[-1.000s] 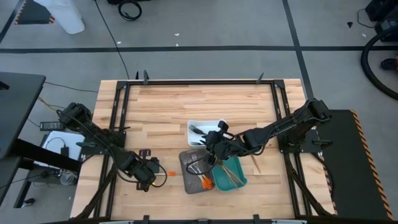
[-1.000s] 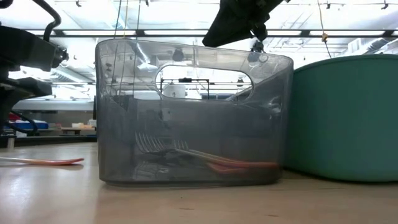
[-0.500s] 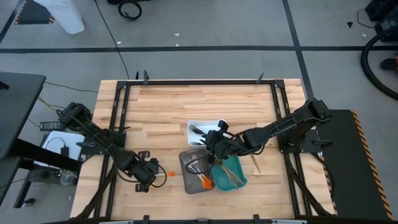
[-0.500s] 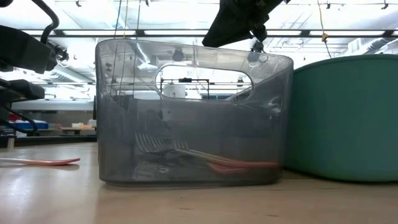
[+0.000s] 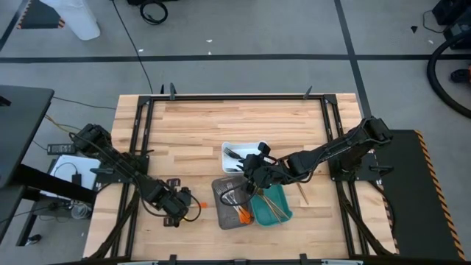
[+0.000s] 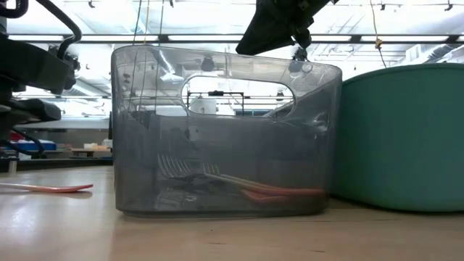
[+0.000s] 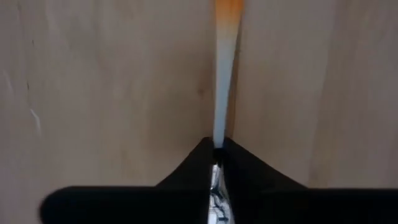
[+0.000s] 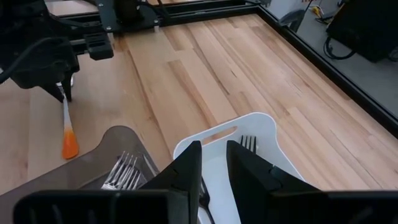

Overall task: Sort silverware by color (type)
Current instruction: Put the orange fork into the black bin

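A piece of silverware with a pale shaft and an orange end (image 5: 197,205) lies flat on the wooden table left of the trays; the low view shows it at the far left (image 6: 43,188). My left gripper (image 5: 179,210) points down over it, shut on its pale end. My right gripper (image 5: 255,182) hangs open above the white tray, its fingers (image 8: 186,168) empty. Forks and orange-handled pieces lie in the grey tray, forks in the white tray (image 5: 243,154), gold pieces in the teal tray (image 5: 274,207). My left gripper pinches the pale shaft (image 7: 219,140) between its two fingers, at the end away from the orange tip (image 8: 69,146). The fingers come from above, pointing down, and lie across the shaft. The piece rests flat on the table.
A gold piece (image 5: 302,193) lies loose on the table right of the teal tray. The three trays stand close together right of centre. Black frame rails run along the table's edges. Bare wood stretches across the far half (image 5: 221,118).
My left gripper has sunk slightly onto the orange-ended piece and shut on its pale shaft. The piece stays on the table. My right arm has kept still.
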Robot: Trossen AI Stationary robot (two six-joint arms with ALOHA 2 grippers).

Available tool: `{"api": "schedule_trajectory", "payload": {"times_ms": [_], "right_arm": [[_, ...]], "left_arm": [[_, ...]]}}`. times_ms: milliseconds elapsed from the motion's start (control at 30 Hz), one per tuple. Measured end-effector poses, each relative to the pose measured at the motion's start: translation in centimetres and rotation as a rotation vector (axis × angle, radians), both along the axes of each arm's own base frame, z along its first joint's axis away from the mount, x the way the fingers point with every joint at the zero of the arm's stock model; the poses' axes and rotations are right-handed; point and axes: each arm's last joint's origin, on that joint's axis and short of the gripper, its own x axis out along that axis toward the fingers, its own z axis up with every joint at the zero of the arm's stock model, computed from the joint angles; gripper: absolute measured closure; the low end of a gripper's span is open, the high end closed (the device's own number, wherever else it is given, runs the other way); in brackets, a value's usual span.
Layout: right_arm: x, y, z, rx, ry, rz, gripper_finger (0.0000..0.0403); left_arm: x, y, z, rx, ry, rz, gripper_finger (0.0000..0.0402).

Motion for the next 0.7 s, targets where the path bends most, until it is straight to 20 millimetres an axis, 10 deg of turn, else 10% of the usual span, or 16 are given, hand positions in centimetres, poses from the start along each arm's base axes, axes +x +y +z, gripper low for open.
{"api": "schedule_trajectory", "payload": {"times_ms": [267,700], "right_arm": [[0.0,0.0,0.0,0.005,-0.002,-0.004,0.0317],[-0.5,0.5,-0.4,0.044,0.020,-0.025,0.0317]], "left_arm": [[0.1,-0.1,0.2,0.024,0.012,-0.074,0.0384],[2.4,-0.8,6.3,0.378,-0.116,-0.232,0.0386]]}}
